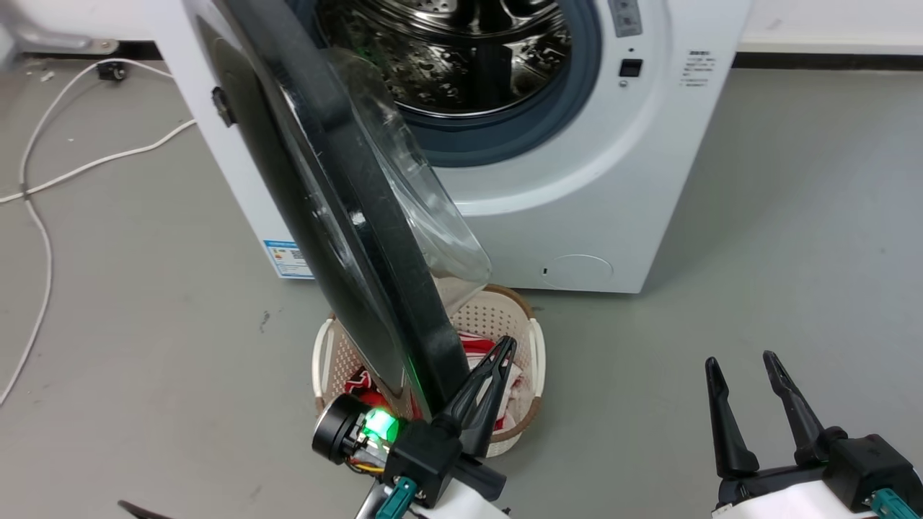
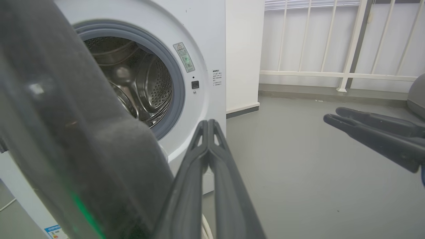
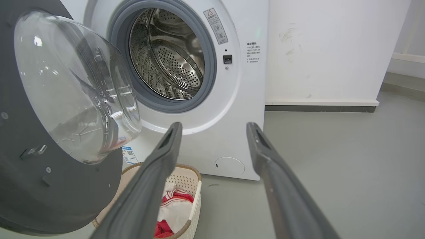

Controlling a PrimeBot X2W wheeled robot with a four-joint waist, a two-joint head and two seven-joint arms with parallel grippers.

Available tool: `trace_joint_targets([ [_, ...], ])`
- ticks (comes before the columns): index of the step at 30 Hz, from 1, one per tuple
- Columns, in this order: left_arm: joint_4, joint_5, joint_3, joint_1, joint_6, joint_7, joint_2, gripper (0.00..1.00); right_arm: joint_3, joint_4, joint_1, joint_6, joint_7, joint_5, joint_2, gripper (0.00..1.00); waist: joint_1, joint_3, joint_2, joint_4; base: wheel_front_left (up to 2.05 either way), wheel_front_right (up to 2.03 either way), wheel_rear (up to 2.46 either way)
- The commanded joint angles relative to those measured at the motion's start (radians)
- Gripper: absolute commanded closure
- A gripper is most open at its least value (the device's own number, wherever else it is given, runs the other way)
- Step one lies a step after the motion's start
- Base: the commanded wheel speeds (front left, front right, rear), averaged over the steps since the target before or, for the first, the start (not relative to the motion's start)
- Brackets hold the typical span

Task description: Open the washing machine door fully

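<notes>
Left pincer (image 1: 505, 351), fingers pressed together, sits just inside the rim of the washing machine door (image 1: 360, 216), which stands halfway out over a basket (image 1: 497, 317); right pincer (image 1: 741, 360) gapes apart. Door looks stiff, heavyish, slick; I'd push the rim, not the glass.

Bright, even indoor light, soft shadows, crisp middle distance.
Glints on the steel drum (image 3: 166, 56) and on the clear bowl of the washing machine door (image 3: 73, 86); leaves only faint shade on the grey floor (image 1: 721, 252). Smears the door's dark rim into blur close to the left wrist lens, streaked green by the lamp (image 1: 381, 425) beside it. Bows straight lines toward wrist-view edges.
</notes>
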Motion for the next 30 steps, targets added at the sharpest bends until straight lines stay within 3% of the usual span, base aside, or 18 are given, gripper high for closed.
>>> trace_joint_targets([
  [1, 0.007, 0.001, 0.046, -0.001, 0.016, 0.005, 0.027, 1.0, 0.001, 0.002, -0.009, -0.001, -0.002, -0.006, 0.002, 0.0, 0.0, -0.002, -0.0001, 0.01, 0.0, 0.0, 0.0],
  [24, -0.098, 0.002, 0.154, 0.148, 0.05, 0.004, 0.051, 1.0, 0.002, 0.016, 0.006, -0.001, -0.002, -0.024, 0.002, 0.0, 0.0, 0.012, -0.0001, 0.232, 0.0, 0.0, 0.0],
  [30, -0.111, -0.012, 0.235, 0.189, 0.071, 0.004, 0.075, 1.0, -0.001, 0.018, -0.003, -0.001, -0.002, -0.032, 0.002, 0.0, 0.0, 0.03, -0.0001, 0.269, 0.0, 0.0, 0.0],
])
